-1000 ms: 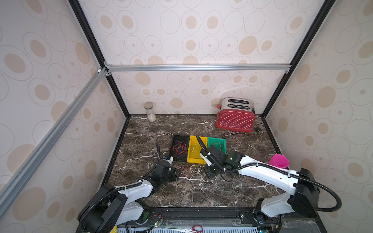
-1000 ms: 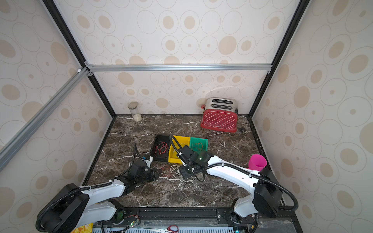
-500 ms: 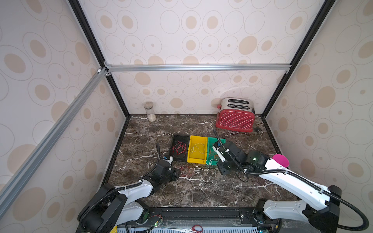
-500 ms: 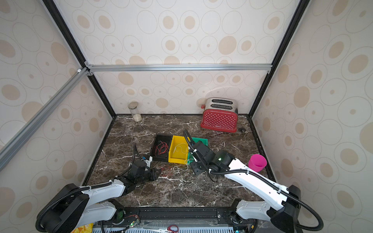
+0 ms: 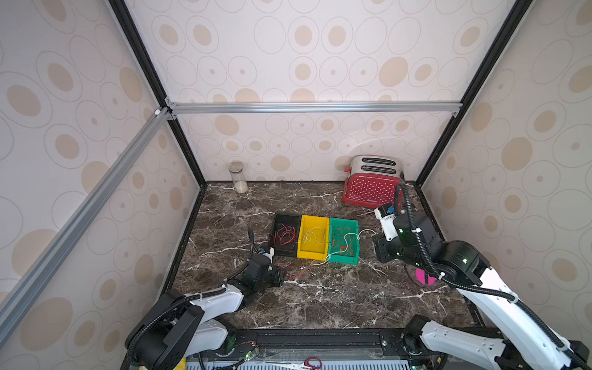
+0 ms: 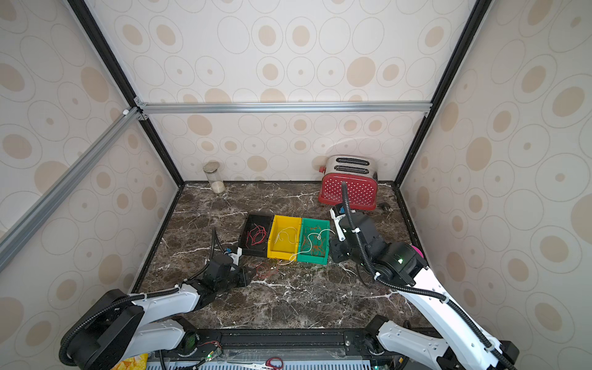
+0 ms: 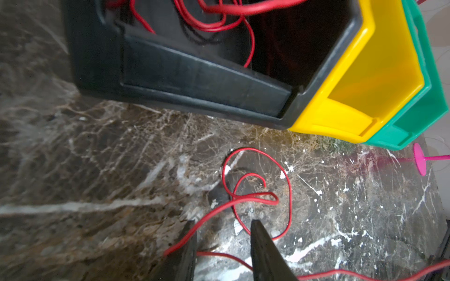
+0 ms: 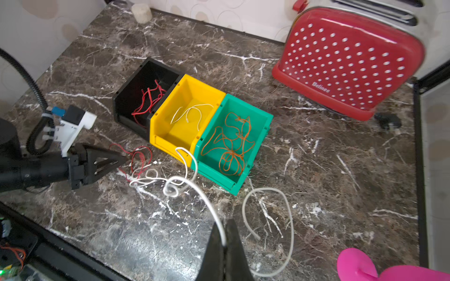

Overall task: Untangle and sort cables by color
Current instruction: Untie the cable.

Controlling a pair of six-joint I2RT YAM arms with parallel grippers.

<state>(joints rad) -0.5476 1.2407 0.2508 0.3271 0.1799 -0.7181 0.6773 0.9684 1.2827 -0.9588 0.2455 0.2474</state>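
Red cables lie in the black bin, a white cable in the yellow bin, orange cables in the green bin. Loose red cables sit on the marble in front of the black bin. My left gripper rests low at that pile, open, with red strands crossing between its fingers. To the right of the green bin, my right gripper is raised and shut on a long white cable that trails over the green bin to the pile.
A red dotted toaster stands at the back right and a glass jar at the back left. A pink cup sits under my right arm. Scissors lie on the front rail.
My right arm has swung from the pile to the right of the bins, pulling the white cable out across the green bin. The left gripper has stayed put.
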